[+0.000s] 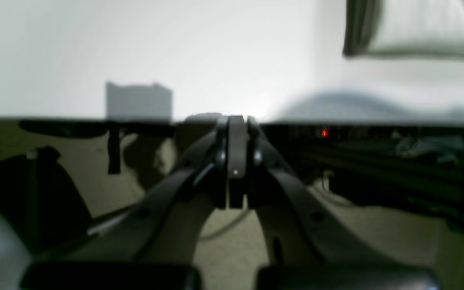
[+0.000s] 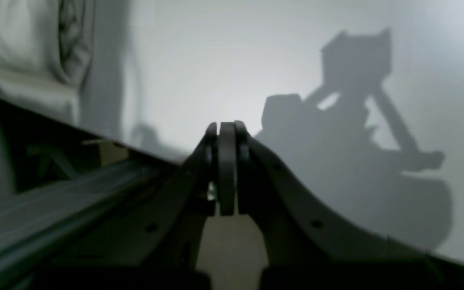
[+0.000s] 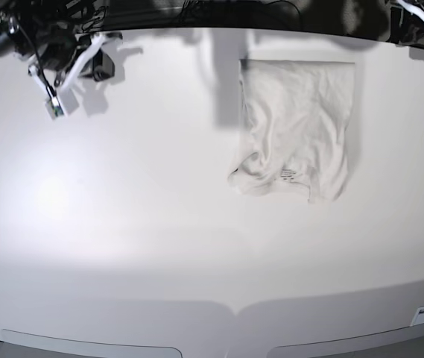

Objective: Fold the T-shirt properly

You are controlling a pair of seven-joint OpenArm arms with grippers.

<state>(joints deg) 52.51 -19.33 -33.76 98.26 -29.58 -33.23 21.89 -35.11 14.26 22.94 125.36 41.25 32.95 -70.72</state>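
The T-shirt (image 3: pixel 295 128) lies folded but rumpled on the white table (image 3: pixel 122 224), right of centre. Both grippers (image 1: pixel 236 161) (image 2: pixel 227 169) are clamped empty, well apart; I'd say that bunched lower corner risks staying crooked.

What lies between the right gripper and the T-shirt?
Only bare table, in the base view: right gripper far left, T-shirt right.

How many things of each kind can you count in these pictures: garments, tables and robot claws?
T-shirt: 1
Table: 1
Claws: 2, the left claw and the right claw
Total: 4
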